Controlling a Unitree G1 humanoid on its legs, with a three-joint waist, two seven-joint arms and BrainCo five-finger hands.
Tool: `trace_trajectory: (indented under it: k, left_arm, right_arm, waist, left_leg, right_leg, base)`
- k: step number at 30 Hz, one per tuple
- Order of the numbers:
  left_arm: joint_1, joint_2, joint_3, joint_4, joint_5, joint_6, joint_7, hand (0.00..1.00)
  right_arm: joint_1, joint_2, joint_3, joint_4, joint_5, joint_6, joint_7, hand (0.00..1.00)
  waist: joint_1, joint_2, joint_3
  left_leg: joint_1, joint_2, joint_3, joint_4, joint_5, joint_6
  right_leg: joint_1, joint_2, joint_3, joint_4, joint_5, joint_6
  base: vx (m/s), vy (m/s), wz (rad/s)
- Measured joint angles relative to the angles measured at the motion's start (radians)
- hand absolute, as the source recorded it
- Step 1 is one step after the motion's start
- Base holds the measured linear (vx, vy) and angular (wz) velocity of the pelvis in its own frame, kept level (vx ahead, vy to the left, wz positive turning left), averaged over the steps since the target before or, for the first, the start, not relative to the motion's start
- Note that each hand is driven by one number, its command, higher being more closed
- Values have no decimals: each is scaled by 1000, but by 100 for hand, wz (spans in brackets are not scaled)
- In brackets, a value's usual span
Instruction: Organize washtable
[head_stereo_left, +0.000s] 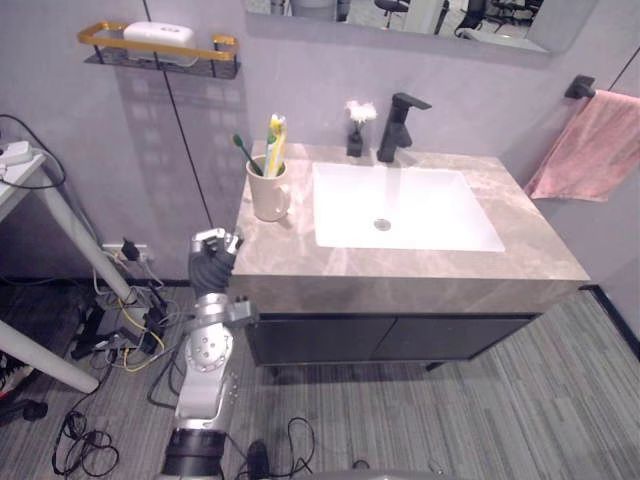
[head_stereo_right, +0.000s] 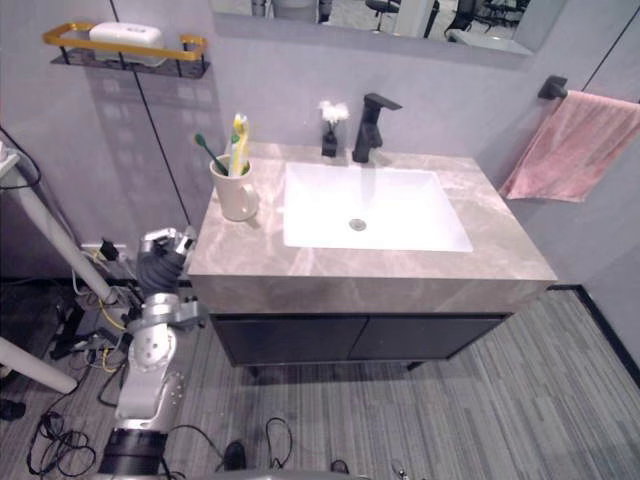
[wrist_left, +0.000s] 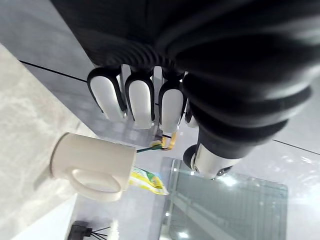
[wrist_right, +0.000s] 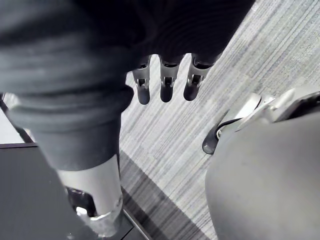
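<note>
A cream mug (head_stereo_left: 268, 190) stands at the back left of the grey marble washtable (head_stereo_left: 400, 275), holding a green toothbrush (head_stereo_left: 243, 150) and a yellow tube (head_stereo_left: 275, 140). My left hand (head_stereo_left: 212, 257) hangs just off the counter's left front corner, below and in front of the mug, its fingers curled with nothing in them. The left wrist view shows the mug (wrist_left: 92, 160) lying past those curled fingers (wrist_left: 141, 100), apart from them. In the right wrist view my right hand (wrist_right: 165, 80) is low over the striped floor, fingers relaxed and holding nothing.
A white basin (head_stereo_left: 400, 205) is sunk in the counter, with a black faucet (head_stereo_left: 398, 125) and a small black bottle with a white flower (head_stereo_left: 355, 132) behind it. A pink towel (head_stereo_left: 590, 150) hangs at right. A gold shelf (head_stereo_left: 160, 47) carries a white box. A white table leg (head_stereo_left: 70, 225) slants at left.
</note>
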Motion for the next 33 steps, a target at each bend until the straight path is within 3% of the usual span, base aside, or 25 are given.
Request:
trace_trajectory:
  k: [9, 21, 33]
  left_arm:
    - [-71, 34, -3, 80, 61, 13, 22, 100]
    - [-226, 101, 17, 200, 78, 19, 66, 100]
    - [-284, 96, 32, 219, 78, 7, 83, 100]
  right_arm:
    - [-19, -9, 0, -19, 0, -3, -2, 0]
    - [-96, -8, -1, 13, -7, -3, -3, 0]
    - [-124, -33, -2, 22, -40, -3, -4, 0]
  waist:
    - [-1, 14, 38]
    - [-24, -9, 95]
    - [-28, -25, 140]
  left_leg:
    - [-19, -18, 1, 0, -10, 4]
    - [-24, -18, -8, 1, -28, -6]
    - [-19, -19, -11, 1, -43, -17]
  right_leg:
    - [-16, -16, -2, -7, -10, -22]
    - [-13, -14, -7, -21, -13, -48]
    - [0, -15, -20, -35, -19, -61]
  base:
    - [12, 23, 1]
    - [84, -5, -1]
    - [23, -8, 2]
